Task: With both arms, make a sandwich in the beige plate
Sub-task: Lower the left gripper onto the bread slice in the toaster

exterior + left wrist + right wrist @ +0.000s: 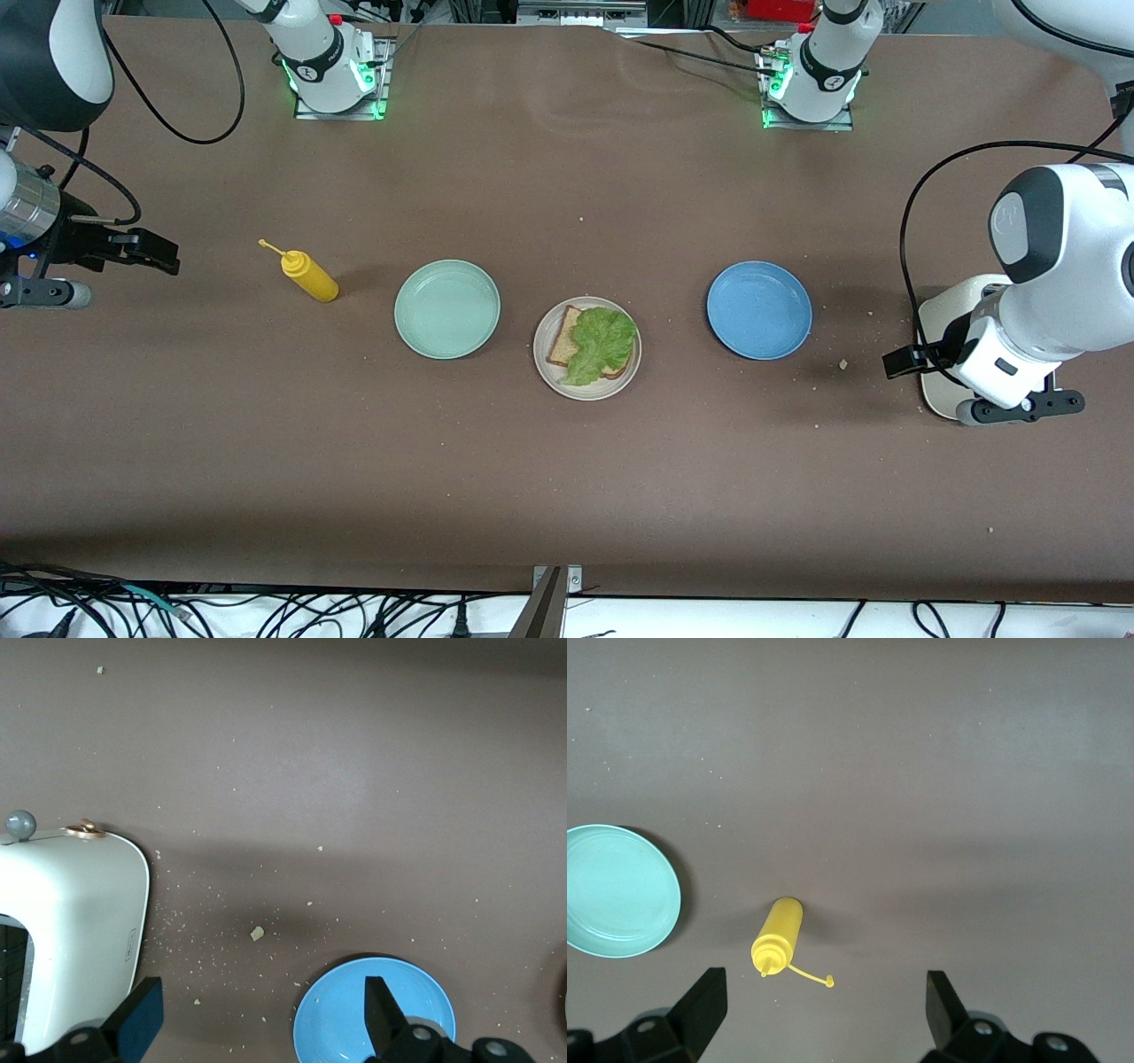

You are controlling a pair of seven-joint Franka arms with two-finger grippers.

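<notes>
One brown felt-like table (567, 478) carries everything; two white robot arms with rounded joints hang over its ends, the left arm (1054, 266) above the white toaster and the right arm (44, 62) over bare table at its own end, both waiting; one glossy white toaster (939, 310) with a small grey knob sits at the left arm's end of the table, largely covered by that arm in the front view; three round shallow plates lie in a row across the middle, one blue plate (759, 310) toward the left arm's end, one mint green plate (446, 309) toward the right arm's end, and one pale beige plate (554, 372) between them and slightly nearer the front camera; one yellow squeeze bottle (309, 276) lies on its side beside the mint green plate, toward the right arm's end, its cap off on a thin tether; scattered pale crumbs dot the table near the toaster and blue plate; the left gripper (257, 1019) has its black jaws spread wide with nothing between them, over the table between toaster and blue plate; the right gripper (824, 1014) likewise stands wide open and empty, over the table by the bottle; on the beige plate lies one square tan bread slice (564, 347) with a brown crust, and one ruffled green lettuce leaf (602, 344) rests on top, covering most of it.
</notes>
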